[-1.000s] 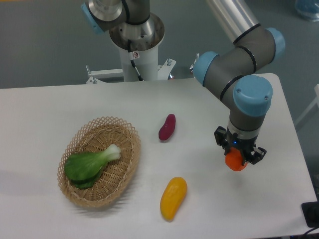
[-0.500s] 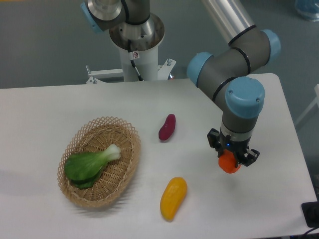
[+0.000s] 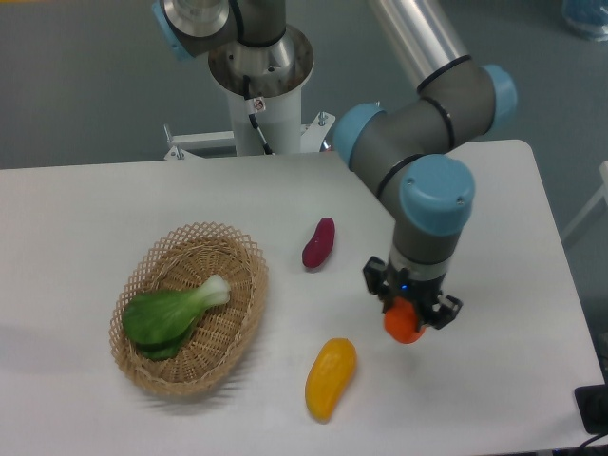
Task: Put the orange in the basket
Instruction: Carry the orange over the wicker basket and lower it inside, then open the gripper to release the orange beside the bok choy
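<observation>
From the fixed camera, the gripper (image 3: 408,316) has travelled to the left over the last second, away from the right edge of the desk (image 3: 76,218) and toward its middle, carrying the orange (image 3: 404,324) with it. I judge this as the transport step: the fruit is lifted and on its way, but the basket (image 3: 242,313) near the left side is well apart from it. The fingers are pinching the orange from both sides. It hangs above the desk, near the yellow fruit (image 3: 330,378). A green vegetable (image 3: 169,314) lies in the basket.
</observation>
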`<state>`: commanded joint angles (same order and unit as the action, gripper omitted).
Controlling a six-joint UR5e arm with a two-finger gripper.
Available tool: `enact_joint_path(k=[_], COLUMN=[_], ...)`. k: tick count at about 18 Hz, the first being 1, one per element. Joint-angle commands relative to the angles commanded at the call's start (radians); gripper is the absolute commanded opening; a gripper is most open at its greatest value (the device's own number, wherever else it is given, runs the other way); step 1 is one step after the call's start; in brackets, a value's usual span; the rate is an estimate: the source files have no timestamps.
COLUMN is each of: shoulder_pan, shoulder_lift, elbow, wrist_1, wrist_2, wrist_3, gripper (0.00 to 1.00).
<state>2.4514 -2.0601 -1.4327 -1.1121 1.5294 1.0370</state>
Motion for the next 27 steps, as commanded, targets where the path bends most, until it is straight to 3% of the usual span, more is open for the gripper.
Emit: enact_joint_path(k=[5,7,12,17,20,24,27], shoulder_pan=[-0.106,-0.155,-0.227,-0.293,-0.327,-0.342,-0.342], shoulder_lift=[0.003,0.029,0.038,0.011,-0.008,-0.021,-0.020], elbow=[-0.018,-0.032,-0.045,-0.067,-0.071,-0.072,-0.072], wrist_1=[0.006,0.006,0.012,0.093,0.100,0.106,0.107], wrist_2=[-0.002,-0.047,-0.114,-0.114,-0.112,-0.107,-0.104], wrist_3=[-0.135,-0.191,-0.233,-0.278,-0.288,-0.284,-0.278], gripper=[0.52,0.52,0.52,0.53,0.54,0.66,0.90])
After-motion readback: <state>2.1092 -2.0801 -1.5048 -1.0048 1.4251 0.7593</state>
